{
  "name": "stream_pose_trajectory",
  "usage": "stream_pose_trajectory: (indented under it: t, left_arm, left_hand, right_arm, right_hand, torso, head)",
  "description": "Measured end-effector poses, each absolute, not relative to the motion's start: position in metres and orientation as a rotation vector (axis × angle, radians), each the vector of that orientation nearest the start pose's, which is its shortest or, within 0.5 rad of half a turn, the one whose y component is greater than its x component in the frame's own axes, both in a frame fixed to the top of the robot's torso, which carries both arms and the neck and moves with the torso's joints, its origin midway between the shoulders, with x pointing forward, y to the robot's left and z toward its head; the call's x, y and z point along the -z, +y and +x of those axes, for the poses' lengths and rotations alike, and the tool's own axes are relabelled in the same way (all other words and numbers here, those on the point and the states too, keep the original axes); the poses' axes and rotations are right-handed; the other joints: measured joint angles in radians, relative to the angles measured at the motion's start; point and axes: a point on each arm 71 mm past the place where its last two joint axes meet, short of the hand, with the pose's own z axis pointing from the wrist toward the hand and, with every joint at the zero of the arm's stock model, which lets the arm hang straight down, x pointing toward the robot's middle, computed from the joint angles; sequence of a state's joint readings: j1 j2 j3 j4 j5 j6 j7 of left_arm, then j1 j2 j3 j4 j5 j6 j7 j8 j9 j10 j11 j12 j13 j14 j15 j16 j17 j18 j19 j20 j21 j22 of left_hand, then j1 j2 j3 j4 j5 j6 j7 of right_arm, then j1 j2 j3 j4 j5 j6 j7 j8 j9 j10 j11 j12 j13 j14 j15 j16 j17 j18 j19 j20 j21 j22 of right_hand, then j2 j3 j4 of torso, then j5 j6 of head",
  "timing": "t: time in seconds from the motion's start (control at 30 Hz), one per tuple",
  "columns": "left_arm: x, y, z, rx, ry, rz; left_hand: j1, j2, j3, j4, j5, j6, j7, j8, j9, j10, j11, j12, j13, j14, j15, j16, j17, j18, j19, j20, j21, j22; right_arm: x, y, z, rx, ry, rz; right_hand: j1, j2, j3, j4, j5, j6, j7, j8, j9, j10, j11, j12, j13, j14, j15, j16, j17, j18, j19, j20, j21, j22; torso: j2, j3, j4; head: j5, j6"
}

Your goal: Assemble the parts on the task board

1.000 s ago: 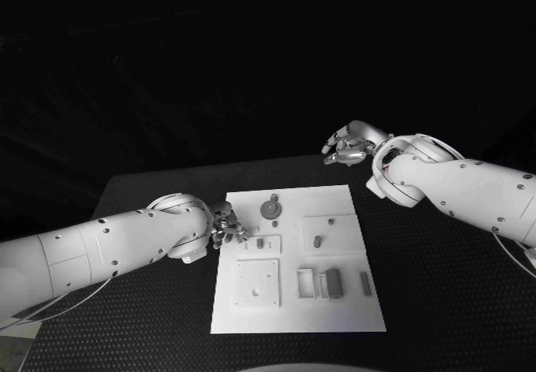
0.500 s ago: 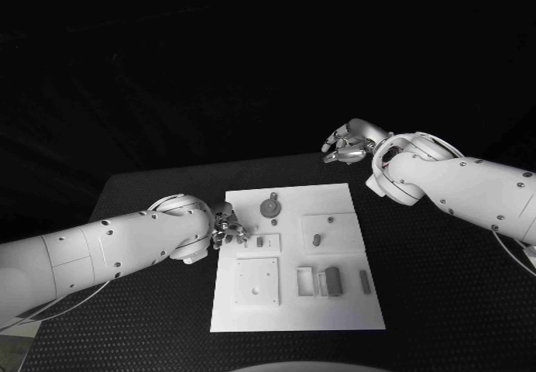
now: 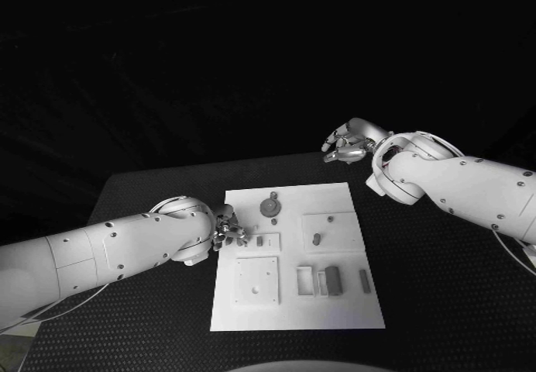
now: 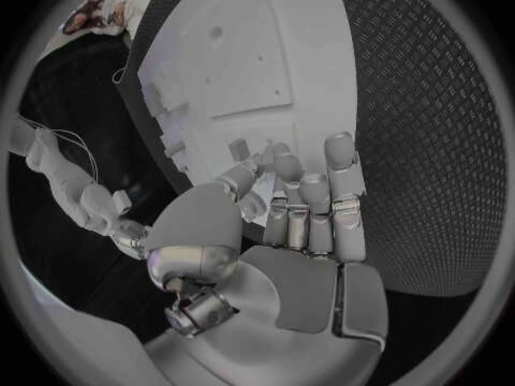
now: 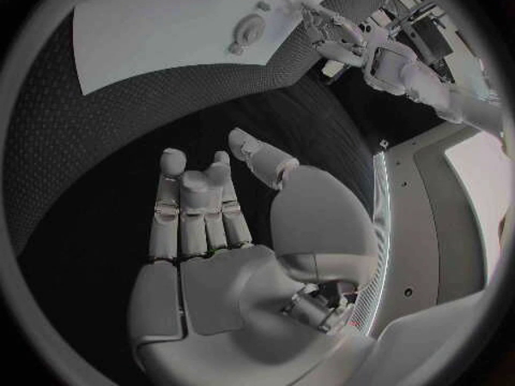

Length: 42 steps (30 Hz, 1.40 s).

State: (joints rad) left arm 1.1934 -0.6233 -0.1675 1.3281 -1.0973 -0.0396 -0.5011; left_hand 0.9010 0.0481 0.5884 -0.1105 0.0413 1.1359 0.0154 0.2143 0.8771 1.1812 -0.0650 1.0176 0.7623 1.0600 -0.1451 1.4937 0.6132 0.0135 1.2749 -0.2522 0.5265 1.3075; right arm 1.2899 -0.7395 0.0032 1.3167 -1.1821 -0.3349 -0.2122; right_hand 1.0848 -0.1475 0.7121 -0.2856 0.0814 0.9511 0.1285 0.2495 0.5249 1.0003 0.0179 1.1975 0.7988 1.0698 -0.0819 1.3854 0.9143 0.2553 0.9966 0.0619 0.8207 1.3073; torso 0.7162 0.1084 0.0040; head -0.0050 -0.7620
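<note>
The left hand [image 3: 229,231] is hovering at the left edge of the task board [image 3: 335,314], its fingers [image 4: 346,199] curling loosely inward over the board's far-left part; in the left wrist view the fingers are lying close together and partly bent, with nothing visibly gripped between them, though whether a fingertip is touching the board cannot be told. The right hand [image 3: 348,146] is hanging well apart from the board, at the far edge of the counter [image 3: 447,294], with its fingers [image 5: 198,206] bent slightly and holding nothing, its palm facing open air in the right wrist view. The task board is lying flat in the middle of the black counter. On it, a round grey part [image 3: 269,208] is sitting near the far edge, just beyond the left hand. A small grey peg [image 3: 260,242] is standing in a raised oblong plate just beside the left fingertips, and another small oval part [image 3: 316,240] is sitting in the square plate to its right. Nearer the robot, a larger square plate [image 3: 257,282] is occupying the board's left side, and to its right a dark upright block [image 3: 333,280] and a slim grey bar [image 3: 364,282] are standing side by side, apart from each other.
</note>
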Motion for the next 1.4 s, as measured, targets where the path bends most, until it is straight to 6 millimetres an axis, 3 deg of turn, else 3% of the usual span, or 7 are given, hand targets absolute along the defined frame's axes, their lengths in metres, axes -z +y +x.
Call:
stream_pose_trajectory:
  t: [0.37,1.4]
  left_arm:
    - [0.2763,0.1655,0.4906,0.349,2.268,-0.164]
    - [0.2768,0.1651,0.4897,0.343,2.28,-0.136]
  left_hand:
    - [-0.006,-0.006,-0.001,0.007,0.004,0.001,-0.002,0.005,0.001,0.009,-0.009,0.002,0.003,0.01,-0.011,0.001,0.003,0.0,0.009,-0.005,0.003,0.0]
    - [-0.002,-0.009,-0.003,0.008,0.002,0.003,0.0,0.027,0.008,0.012,-0.012,0.005,0.007,0.011,-0.011,0.005,0.008,0.0,0.011,-0.009,0.008,0.0]
  right_arm:
    - [0.1405,-0.2216,0.5466,-0.593,1.638,0.239]
    - [0.1408,-0.2217,0.5465,-0.592,1.64,0.238]
  right_hand:
    - [0.0,0.0,0.0,0.0,0.0,0.0,0.0,0.0,0.0,0.0,0.0,0.0,0.0,0.0,0.0,0.004,-0.001,0.0,0.0,0.0,0.0,0.0]
    - [0.0,0.0,0.0,0.0,0.0,0.003,-0.002,0.0,-0.001,0.0,0.0,0.0,0.001,-0.001,-0.001,0.004,-0.003,0.0,0.0,0.0,0.0,0.0]
  torso:
    - [0.0,-0.0003,0.0004]
    - [0.0,-0.0005,0.0001]
  head:
    - [0.0,0.0]
    - [0.0,-0.003]
